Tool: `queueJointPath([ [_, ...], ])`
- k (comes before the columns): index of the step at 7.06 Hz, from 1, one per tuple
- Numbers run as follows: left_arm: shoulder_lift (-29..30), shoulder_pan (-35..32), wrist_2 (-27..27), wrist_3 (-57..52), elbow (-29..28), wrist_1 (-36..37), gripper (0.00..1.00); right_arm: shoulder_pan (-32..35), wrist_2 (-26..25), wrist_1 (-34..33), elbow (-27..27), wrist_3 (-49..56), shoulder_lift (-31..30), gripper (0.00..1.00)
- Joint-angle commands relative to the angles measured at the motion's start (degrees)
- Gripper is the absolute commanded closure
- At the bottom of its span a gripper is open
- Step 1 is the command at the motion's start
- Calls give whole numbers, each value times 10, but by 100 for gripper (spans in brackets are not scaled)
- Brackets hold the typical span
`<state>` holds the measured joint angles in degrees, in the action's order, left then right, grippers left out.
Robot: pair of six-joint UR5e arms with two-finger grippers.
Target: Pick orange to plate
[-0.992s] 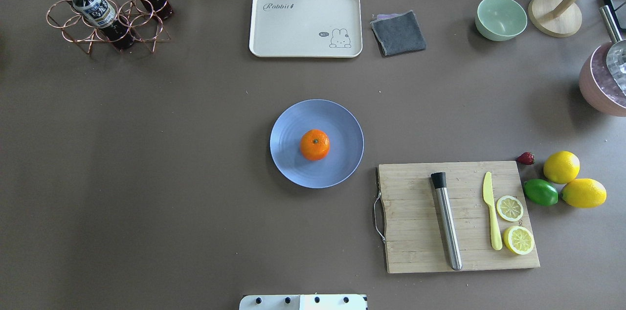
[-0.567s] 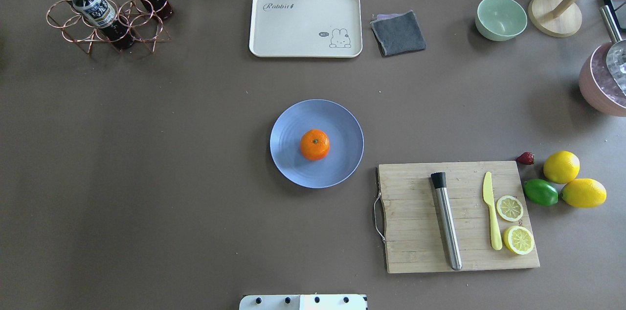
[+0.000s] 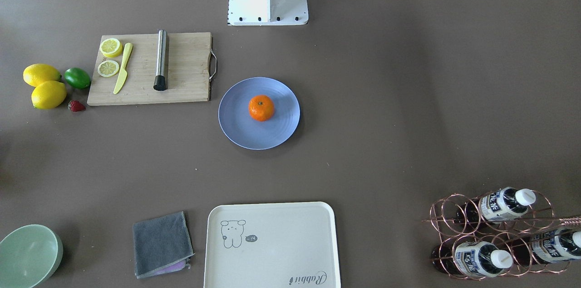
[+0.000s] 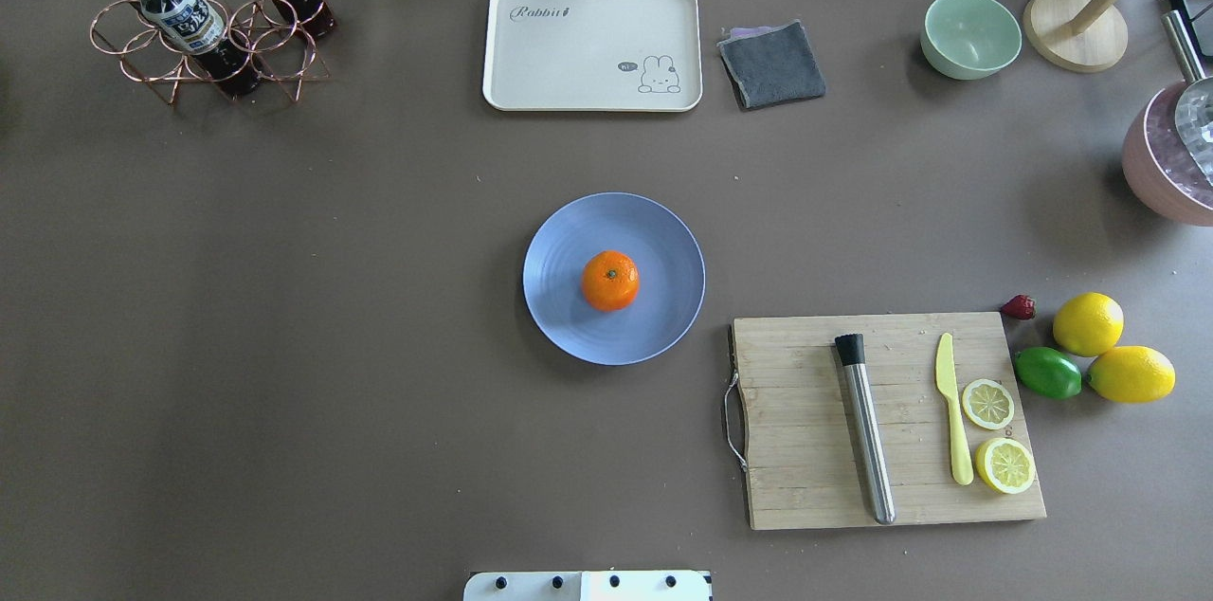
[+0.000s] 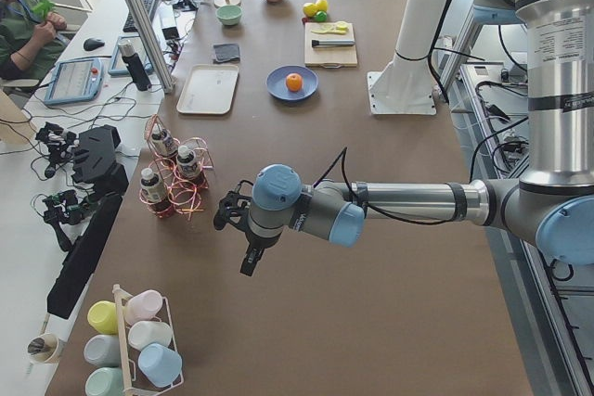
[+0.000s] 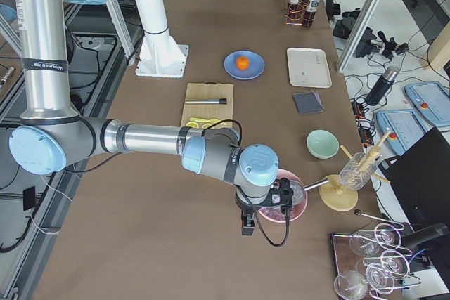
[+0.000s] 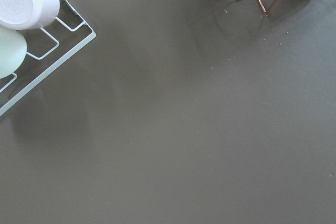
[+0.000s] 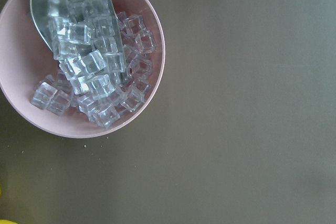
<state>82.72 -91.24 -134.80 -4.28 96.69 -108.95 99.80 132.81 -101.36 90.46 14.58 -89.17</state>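
The orange [image 4: 609, 281] sits stem up at the middle of the pale-blue plate [image 4: 565, 242] in the centre of the table, also seen as orange [image 3: 261, 107] on plate [image 3: 239, 130]. Neither gripper is near it. The left gripper [image 5: 248, 264] hangs far off at the table's left end, past the bottle rack. The right gripper [image 6: 246, 225] hangs at the right end beside the pink bowl. Both show only in the side views, and they are open. The wrist views show no fingers.
A wooden cutting board [image 4: 805, 468] with a steel rod, yellow knife and lemon slices lies right of the plate, with lemons [image 4: 1088, 323] and a lime [image 4: 1047, 373] beyond. Cream tray [image 4: 592, 46], grey cloth, mint bowl [image 4: 969, 34], bottle rack [image 4: 204, 23], pink ice bowl [image 8: 79, 56].
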Motion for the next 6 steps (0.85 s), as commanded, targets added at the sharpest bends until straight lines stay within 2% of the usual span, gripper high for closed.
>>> queueJointPath([
  [1, 3, -10, 4, -11, 4, 15, 2, -4, 3, 5, 1, -2, -2, 0],
  [3, 7, -10, 25, -11, 9, 15, 2, -5, 3, 6, 6, -2, -3, 0],
  [6, 6, -10, 24, -11, 8, 13, 2, -4, 3, 6, 8, 0, -3, 0],
])
